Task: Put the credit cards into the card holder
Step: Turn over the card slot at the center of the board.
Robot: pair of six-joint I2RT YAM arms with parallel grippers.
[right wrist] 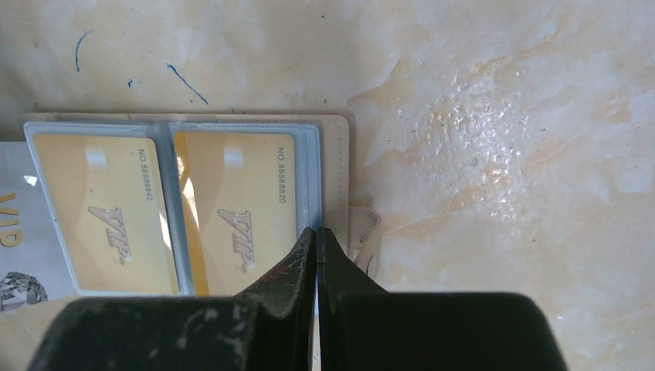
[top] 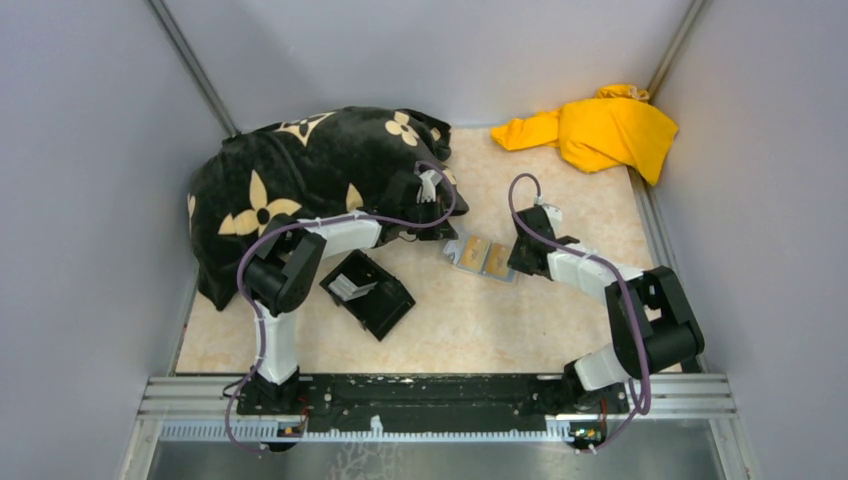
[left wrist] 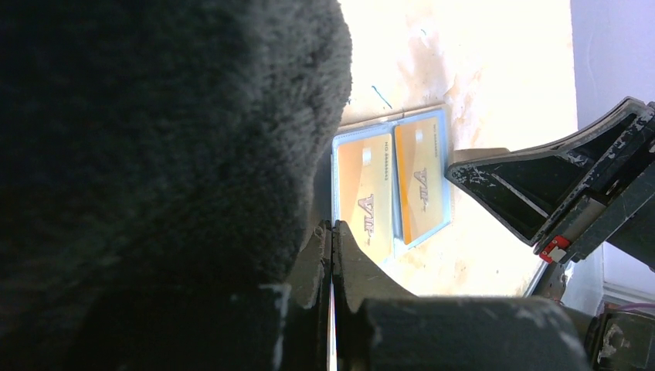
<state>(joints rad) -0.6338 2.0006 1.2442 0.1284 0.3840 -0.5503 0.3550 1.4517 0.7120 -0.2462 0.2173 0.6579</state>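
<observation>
The tan card holder (top: 483, 257) lies open on the marble table, clear sleeves up. Two gold-orange VIP cards (right wrist: 104, 209) (right wrist: 235, 209) sit in its sleeves. A light grey-blue card (right wrist: 15, 263) lies flat at the holder's left end, partly under the sleeve. My right gripper (right wrist: 317, 230) is shut, its tips at the holder's right edge beside the clasp tab (right wrist: 361, 228). My left gripper (left wrist: 332, 226) is shut, its tips at the holder's (left wrist: 392, 185) other end, against the black plush. In the top view the left gripper (top: 446, 233) and right gripper (top: 513, 263) flank the holder.
A black plush blanket with a cream flower pattern (top: 300, 170) lies bunched at the back left, touching the left arm. An open black cube box (top: 367, 292) stands in front of it. A yellow cloth (top: 600, 130) lies in the back right corner. Grey walls enclose the table.
</observation>
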